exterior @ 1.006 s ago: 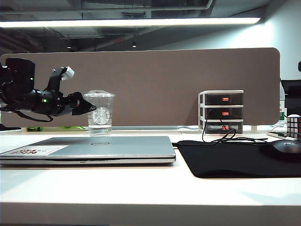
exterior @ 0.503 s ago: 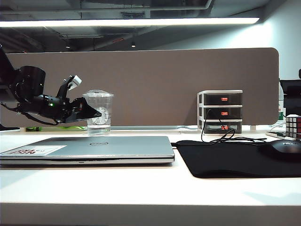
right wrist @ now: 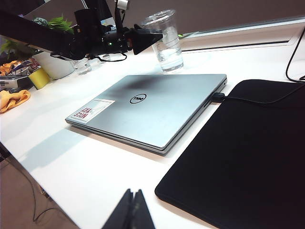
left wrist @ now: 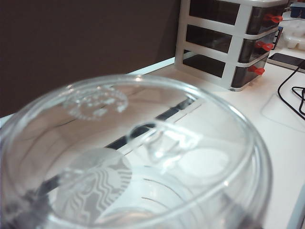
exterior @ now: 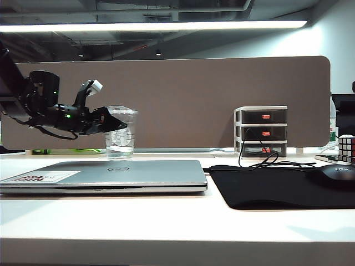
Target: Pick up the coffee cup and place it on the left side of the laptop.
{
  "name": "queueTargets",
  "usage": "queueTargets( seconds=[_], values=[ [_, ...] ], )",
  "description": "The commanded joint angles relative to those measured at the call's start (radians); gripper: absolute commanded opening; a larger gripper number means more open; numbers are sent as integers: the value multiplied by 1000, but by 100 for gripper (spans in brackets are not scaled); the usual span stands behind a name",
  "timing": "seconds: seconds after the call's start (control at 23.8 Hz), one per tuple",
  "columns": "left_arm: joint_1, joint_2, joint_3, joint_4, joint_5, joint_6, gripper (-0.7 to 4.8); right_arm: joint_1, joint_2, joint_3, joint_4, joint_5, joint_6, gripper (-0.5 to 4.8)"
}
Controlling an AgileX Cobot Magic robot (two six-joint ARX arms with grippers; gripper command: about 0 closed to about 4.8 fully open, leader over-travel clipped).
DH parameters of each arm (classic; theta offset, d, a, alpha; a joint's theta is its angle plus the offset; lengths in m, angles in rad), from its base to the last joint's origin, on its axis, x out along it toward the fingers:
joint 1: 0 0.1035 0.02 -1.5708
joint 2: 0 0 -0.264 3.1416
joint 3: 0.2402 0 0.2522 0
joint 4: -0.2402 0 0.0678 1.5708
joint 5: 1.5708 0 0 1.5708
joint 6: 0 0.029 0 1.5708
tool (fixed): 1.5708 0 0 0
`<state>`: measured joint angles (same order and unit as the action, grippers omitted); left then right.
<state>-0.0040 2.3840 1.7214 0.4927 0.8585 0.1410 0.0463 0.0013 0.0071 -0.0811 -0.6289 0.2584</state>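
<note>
The coffee cup (exterior: 120,132) stands upright on the desk (exterior: 166,221) behind the closed laptop (exterior: 105,176). The left claw (exterior: 113,123) hovers at the cup's upper part, jaws spread wide, seemingly not yet gripping. The right claw (right wrist: 129,212), pressed together, hangs low over the desk's near edge.

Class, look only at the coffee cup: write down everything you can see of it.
The coffee cup is clear, tapered plastic with a clear domed lid and a pale round logo on its side. It stands upright on the white desk, behind the closed laptop. The left tool, open, is at its upper part; contact cannot be confirmed. The right tool is shut, far off.
</note>
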Motion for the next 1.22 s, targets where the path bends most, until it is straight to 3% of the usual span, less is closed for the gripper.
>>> queueTargets(
  seconds=[0.04, 0.84, 0.92, 1.13, 1.22],
  values=[
    [-22, -4, 7, 26, -31, 13, 479, 0, -2, -6, 9, 1, 2, 0],
    [-46, 19, 8, 48, -99, 27, 479, 0, -2, -6, 10, 2, 3, 0],
    [-44, 19, 8, 48, -99, 22, 435, 0, -2, -6, 10, 1, 3, 0],
    [-44, 19, 7, 48, -98, 19, 420, 0, -2, -6, 10, 1, 3, 0],
    [-44, 18, 8, 48, -95, 19, 386, 0, -2, -6, 10, 2, 3, 0]
  ],
)
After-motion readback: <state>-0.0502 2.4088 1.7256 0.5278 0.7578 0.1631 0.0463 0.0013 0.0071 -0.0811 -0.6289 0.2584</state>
